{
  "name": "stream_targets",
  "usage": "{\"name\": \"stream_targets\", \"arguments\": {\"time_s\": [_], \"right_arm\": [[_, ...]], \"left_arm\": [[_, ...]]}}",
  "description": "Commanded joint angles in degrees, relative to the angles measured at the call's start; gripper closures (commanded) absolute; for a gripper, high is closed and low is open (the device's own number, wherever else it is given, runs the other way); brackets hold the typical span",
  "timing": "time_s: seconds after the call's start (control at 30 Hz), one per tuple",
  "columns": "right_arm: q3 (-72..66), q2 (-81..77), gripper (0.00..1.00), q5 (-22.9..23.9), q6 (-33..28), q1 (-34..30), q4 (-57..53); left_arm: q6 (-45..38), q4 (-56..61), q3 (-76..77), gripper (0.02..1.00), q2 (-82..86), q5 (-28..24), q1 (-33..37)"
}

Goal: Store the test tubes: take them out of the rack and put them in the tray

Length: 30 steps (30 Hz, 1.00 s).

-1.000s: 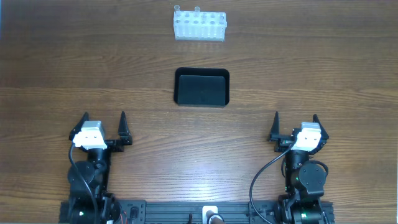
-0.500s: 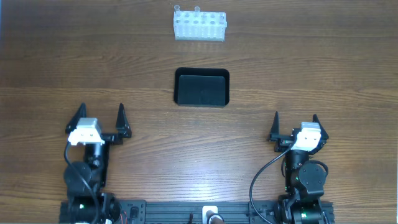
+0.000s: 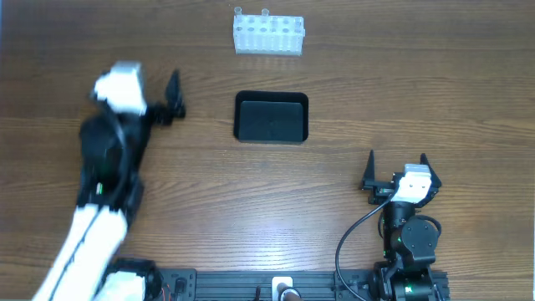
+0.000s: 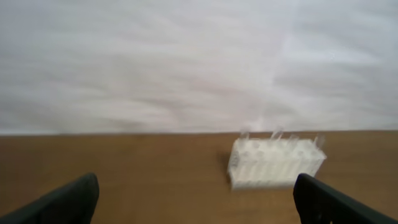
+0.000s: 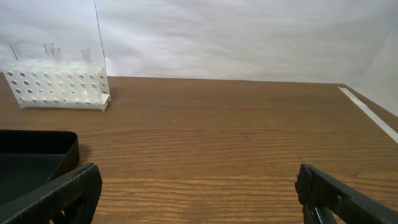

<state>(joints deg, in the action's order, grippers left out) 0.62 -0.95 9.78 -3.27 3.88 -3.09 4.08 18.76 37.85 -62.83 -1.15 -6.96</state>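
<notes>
Left end effector (image 4: 196,179) has swung up the surface (image 3: 418,67), fingers spread, facing the rack (image 3: 267,38) where the test tubes (image 3: 239,13) stand. Right end effector (image 3: 397,159) sits spread near its base. Black tray (image 3: 272,119) lies a little way in front of the rack.

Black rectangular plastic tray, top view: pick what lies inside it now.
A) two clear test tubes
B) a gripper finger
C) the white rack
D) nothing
D: the black rectangular plastic tray shows only its bare floor, while the clear test tubes stand in the white perforated rack beyond it.
</notes>
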Motion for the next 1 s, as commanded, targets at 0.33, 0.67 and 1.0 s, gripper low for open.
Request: {"name": "stream_targets", "arguments": {"time_s": [0.33, 0.67, 1.0], "right_arm": [[-0.3, 0.0, 0.007, -0.3, -0.2, -0.3, -0.2], [-0.3, 0.0, 0.009, -0.3, -0.2, -0.3, -0.2], [-0.3, 0.0, 0.007, -0.3, -0.2, -0.3, -0.2]], "left_arm": [[1.4, -12.4, 42.1, 0.020, -42.7, 0.1, -8.5], [5.0, -14.9, 59.8, 0.023, -61.5, 0.2, -9.5], [5.4, -10.0, 60.3, 0.071, -67.3, 1.9, -9.5]]}}
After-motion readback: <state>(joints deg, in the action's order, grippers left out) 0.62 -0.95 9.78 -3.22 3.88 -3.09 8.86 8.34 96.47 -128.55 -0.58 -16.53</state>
